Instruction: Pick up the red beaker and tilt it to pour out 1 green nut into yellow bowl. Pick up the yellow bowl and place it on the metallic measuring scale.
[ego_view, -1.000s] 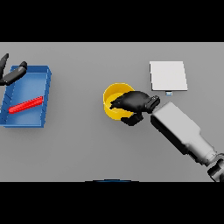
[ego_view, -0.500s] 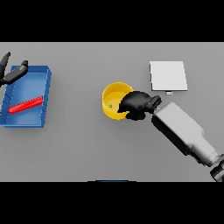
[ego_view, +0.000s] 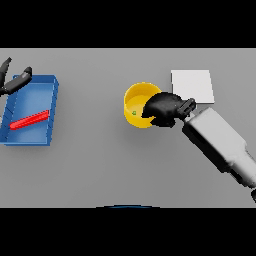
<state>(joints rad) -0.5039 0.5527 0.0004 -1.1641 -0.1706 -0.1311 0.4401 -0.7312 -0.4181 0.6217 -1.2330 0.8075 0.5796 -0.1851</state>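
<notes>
The yellow bowl (ego_view: 136, 102) is at the table's middle with a green nut (ego_view: 134, 112) inside it. My right hand (ego_view: 164, 107) grips the bowl's right rim, fingers curled over it. The metallic scale (ego_view: 192, 86), a pale square plate, lies just behind and to the right of the hand. The red beaker (ego_view: 30, 120) lies on its side in the blue tray (ego_view: 50, 90) at the left. My left hand (ego_view: 14, 82) hovers open at the tray's far left corner.
My right hand and the yellow bowl have moved a little back and right, toward the scale. The left hand has hardly moved.
</notes>
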